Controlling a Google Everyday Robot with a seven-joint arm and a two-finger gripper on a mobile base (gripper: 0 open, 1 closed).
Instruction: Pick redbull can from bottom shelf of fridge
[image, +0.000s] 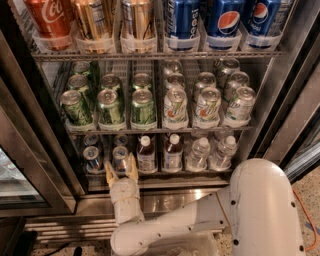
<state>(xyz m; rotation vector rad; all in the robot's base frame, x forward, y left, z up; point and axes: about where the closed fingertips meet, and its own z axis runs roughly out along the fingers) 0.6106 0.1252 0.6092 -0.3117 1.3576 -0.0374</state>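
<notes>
The fridge (40, 150) stands open with wire racks of drinks. On the bottom shelf (165, 172), at the left, stand slim silver-and-blue redbull cans in two lanes; the front ones are one can (120, 157) and another (92, 157) to its left. My gripper (120, 173) is at the shelf's front edge, directly in front of the right-hand front can. It is open, with one yellowish fingertip (110, 177) to the can's lower left and the other to its lower right. The fingers hold nothing.
White-capped bottles (146, 155) and clear water bottles (199, 154) fill the rest of the bottom shelf. Green cans (111, 106) and pale cans (207, 106) sit on the rack above, cola cans at the top. The glass door (20, 165) stands at left, my white arm (260, 210) at lower right.
</notes>
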